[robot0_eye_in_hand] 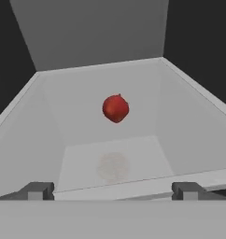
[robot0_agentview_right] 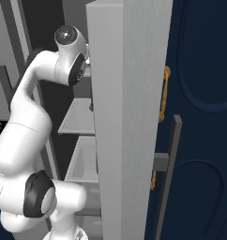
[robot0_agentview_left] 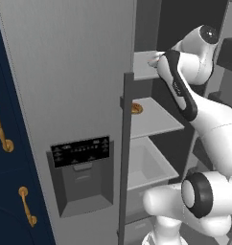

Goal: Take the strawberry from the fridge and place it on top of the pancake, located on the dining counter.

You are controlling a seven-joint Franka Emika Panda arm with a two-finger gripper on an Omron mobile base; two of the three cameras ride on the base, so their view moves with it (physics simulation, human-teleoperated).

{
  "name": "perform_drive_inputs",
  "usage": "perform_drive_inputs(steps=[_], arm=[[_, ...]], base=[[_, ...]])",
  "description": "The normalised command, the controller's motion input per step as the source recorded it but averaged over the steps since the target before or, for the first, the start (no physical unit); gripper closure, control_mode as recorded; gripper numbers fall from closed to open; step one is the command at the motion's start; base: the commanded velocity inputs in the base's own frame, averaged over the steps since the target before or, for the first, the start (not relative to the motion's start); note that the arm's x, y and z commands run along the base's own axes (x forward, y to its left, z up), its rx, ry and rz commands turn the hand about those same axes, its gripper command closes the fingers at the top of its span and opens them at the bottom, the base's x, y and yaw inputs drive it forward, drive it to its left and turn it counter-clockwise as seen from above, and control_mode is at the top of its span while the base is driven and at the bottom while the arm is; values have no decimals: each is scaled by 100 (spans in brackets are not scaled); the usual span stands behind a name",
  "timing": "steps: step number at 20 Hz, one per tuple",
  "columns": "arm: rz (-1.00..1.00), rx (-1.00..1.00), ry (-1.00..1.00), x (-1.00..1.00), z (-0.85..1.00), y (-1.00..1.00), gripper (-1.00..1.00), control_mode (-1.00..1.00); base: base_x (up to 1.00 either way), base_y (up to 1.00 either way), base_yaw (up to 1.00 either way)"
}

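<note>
Nearest the hand camera, the pincer (robot0_eye_in_hand: pixel 112 191) stands fully open and holds nothing, its tips at the front lip of a pale shelf (robot0_eye_in_hand: pixel 82 126). Beyond them the strawberry (robot0_eye_in_hand: pixel 116 108) rests on that shelf, near its middle, inside the fridge (robot0_agentview_left: pixel 70 95), apart from both fingers. Risk, as judged: the berry is small and round, so an off-centre closure could nudge it and roll it toward the back wall; the arm, reaching in past the open door, could also catch the shelf edge. On a lower shelf, a flat orange-brown piece (robot0_agentview_left: pixel 136 108) lies toward the back.
</note>
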Motion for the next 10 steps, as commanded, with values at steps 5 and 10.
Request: perform_drive_inputs(steps=[5,10], arm=[[0,0,3,70,0,0,-100,-100],[0,0,1,54,0,0,-100,-100]], base=[[0,0,0],[0,0,0]])
